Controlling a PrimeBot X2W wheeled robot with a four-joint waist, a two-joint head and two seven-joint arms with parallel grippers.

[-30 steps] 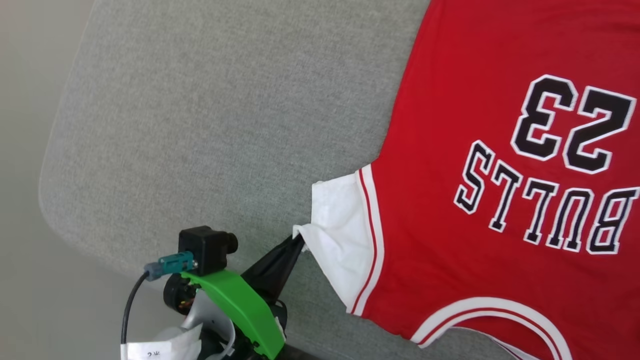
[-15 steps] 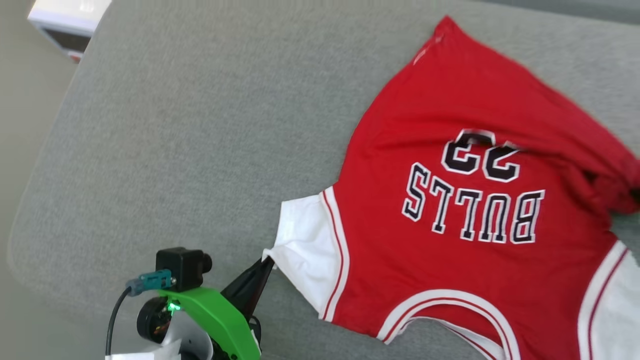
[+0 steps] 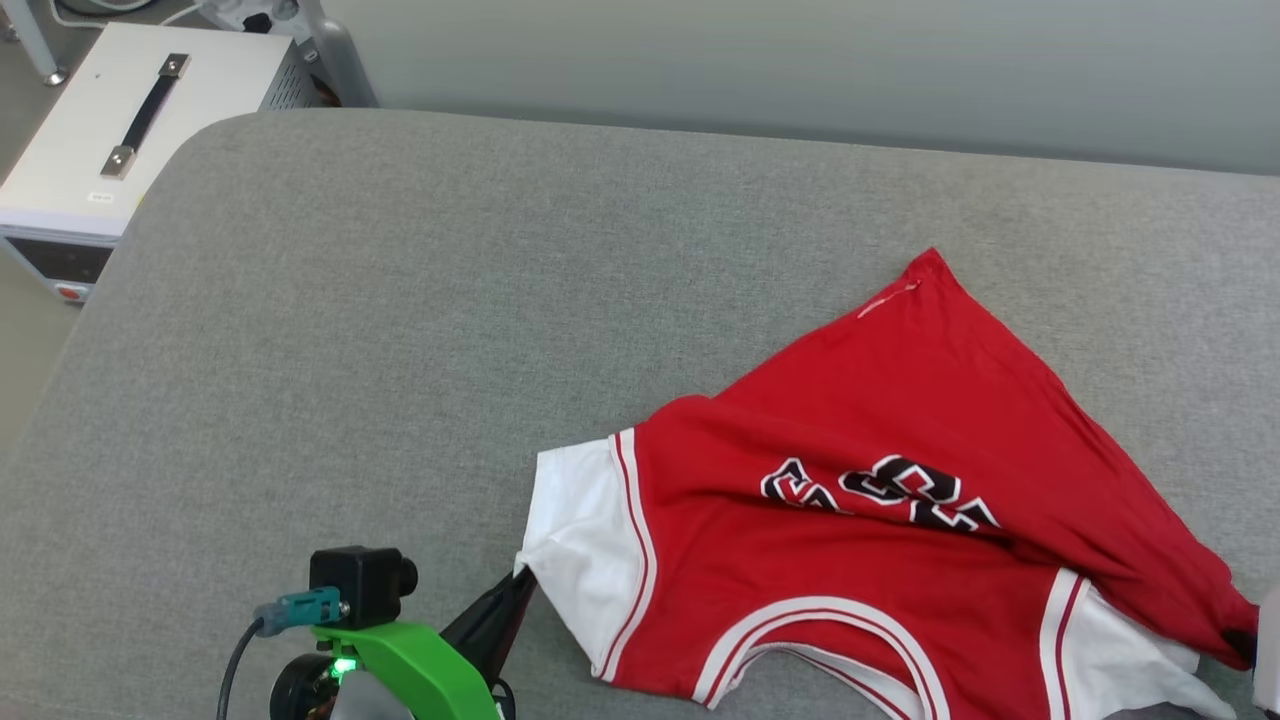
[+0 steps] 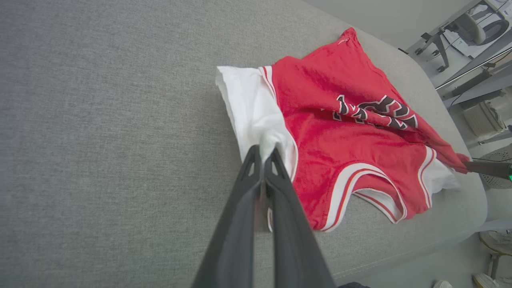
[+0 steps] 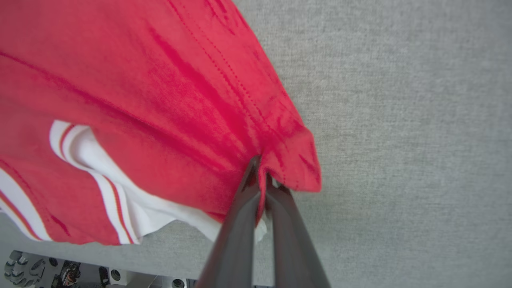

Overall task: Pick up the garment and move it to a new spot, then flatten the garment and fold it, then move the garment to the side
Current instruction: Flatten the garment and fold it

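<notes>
Left pincer [image 4: 266, 154] is pinched fully closed on the tip of the white sleeve [image 4: 252, 108]. The right pincer [image 5: 262, 168] is also clamped tight, on a red hem corner [image 5: 296, 160]. The garment [image 3: 850, 580] sits lower right in the head view on the grey surface [image 3: 400, 350], collar toward the bottom edge. It's rumpled, and a red fold covers most of the black print.

My read is we're past the move-it-then-flatten part, with the first fold started. Next move probably needs the right pincer laying down its hem corner and going for the other one, while the left keeps hold of the sleeve. The right one should keep it low so it doesn't bunch again, and only let go once the corner is down by the sleeve.
</notes>
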